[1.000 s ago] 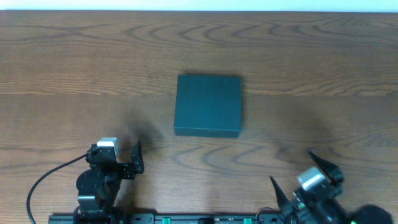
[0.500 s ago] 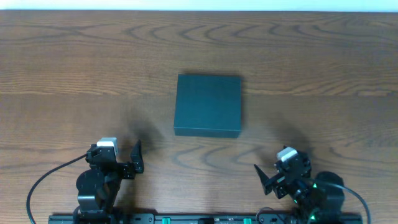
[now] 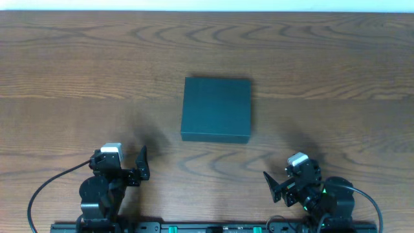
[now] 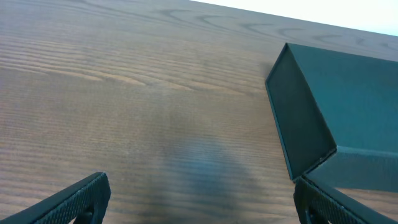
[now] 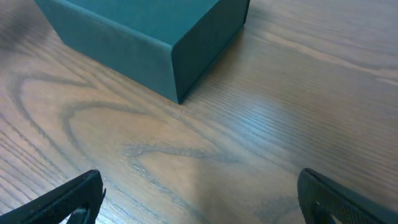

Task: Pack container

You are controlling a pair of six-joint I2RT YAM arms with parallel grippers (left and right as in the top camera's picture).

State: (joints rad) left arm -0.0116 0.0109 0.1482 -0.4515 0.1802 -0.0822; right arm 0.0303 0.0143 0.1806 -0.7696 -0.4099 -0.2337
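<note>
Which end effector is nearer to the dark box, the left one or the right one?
Right, though only slightly. The right end effector sits just off the near right corner of the box; the left end effector sits off its near left corner, a little farther away.

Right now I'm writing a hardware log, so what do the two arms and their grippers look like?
The left arm and right arm are black. The left gripper and right gripper have flat, tapered black fingers. Each wrist carries a small white block. A black cable loops from the left arm; the right shows green lights.
</note>
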